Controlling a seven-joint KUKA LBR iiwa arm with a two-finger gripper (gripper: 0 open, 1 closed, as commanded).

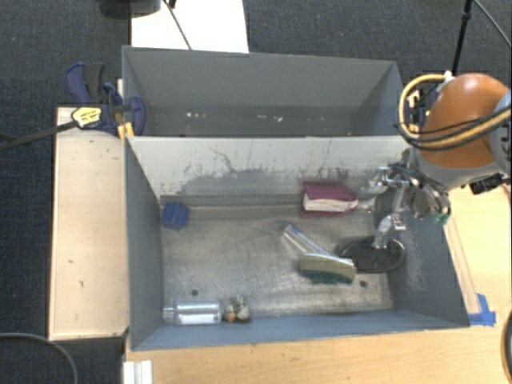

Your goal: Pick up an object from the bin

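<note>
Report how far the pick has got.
Done: the gripper is down inside the right end of the bin. In hand: it hangs just above a black round disc, next to a green-and-beige brush. Left: the grasp and the lift out, since the disc lies flat on the bin floor, not yet raised.

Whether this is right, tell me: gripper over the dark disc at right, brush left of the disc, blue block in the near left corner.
One thing is wrong. The camera view shows the blue block at the far left of the bin floor, not in the near corner. The gripper is over the dark disc, with the brush left of it.
</note>
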